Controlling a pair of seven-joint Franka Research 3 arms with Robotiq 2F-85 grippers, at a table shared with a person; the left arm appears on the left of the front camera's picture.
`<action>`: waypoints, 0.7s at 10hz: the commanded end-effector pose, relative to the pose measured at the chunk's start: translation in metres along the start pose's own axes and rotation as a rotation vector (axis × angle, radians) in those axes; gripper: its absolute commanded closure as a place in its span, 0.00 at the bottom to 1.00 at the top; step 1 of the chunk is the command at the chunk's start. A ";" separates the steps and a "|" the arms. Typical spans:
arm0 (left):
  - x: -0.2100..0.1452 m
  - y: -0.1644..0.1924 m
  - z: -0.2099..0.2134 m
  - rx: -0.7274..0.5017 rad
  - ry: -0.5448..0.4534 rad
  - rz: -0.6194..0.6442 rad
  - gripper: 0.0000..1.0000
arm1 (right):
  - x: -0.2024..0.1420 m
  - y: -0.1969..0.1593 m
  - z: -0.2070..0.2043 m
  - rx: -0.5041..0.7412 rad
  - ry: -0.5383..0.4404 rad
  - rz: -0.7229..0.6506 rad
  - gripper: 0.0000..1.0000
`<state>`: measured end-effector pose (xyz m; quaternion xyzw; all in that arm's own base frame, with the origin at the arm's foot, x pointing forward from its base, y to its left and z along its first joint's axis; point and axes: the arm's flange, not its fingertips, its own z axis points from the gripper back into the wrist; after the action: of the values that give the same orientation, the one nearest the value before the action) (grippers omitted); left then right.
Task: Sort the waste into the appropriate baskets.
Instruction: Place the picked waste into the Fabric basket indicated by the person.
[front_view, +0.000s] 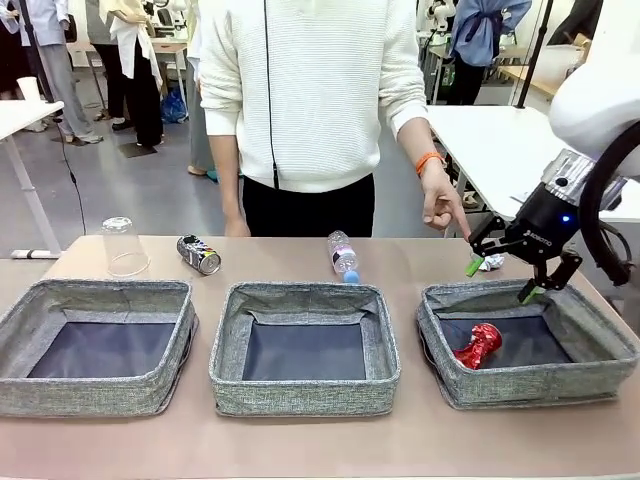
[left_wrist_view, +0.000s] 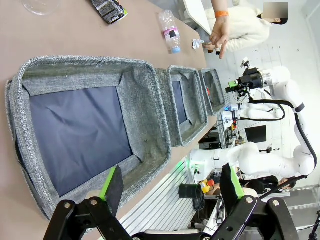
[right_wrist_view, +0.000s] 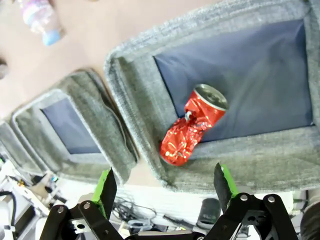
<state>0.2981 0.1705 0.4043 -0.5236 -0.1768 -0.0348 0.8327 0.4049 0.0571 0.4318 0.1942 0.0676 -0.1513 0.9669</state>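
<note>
A crushed red can (front_view: 478, 345) lies on the dark base of the right basket (front_view: 530, 385). Over that basket's far rim hangs my right gripper (front_view: 501, 280), open and holding nothing; its wrist view looks down on the red can (right_wrist_view: 195, 125) between its spread fingers. The middle basket (front_view: 300, 395) and left basket (front_view: 90, 395) hold nothing. Beyond them on the table are an upturned clear cup (front_view: 124, 246), a dark printed can (front_view: 198, 254), a small blue-capped bottle (front_view: 343, 256) and a crumpled white paper ball (front_view: 491, 262). My left gripper (left_wrist_view: 171, 182) is open short of the left basket (left_wrist_view: 150, 100), on my side.
A person stands at the far side, one hand (front_view: 443, 205) hanging with a finger pointing down just above the paper ball, close to my right gripper. Bare tabletop runs in front of the baskets and between them and the litter.
</note>
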 end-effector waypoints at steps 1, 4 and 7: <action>0.001 0.000 0.000 -0.018 -0.011 -0.019 0.00 | -0.012 0.014 0.025 0.315 0.020 0.199 0.00; 0.001 0.000 0.000 -0.018 -0.011 -0.019 0.00 | -0.023 0.013 0.081 0.973 0.310 0.401 0.00; 0.001 0.000 0.000 -0.018 -0.011 -0.019 0.00 | -0.024 -0.060 0.061 1.004 0.332 0.438 0.00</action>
<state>0.2981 0.1706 0.4044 -0.5236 -0.1769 -0.0346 0.8327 0.3666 0.0093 0.5054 0.6398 0.0684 0.0490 0.7639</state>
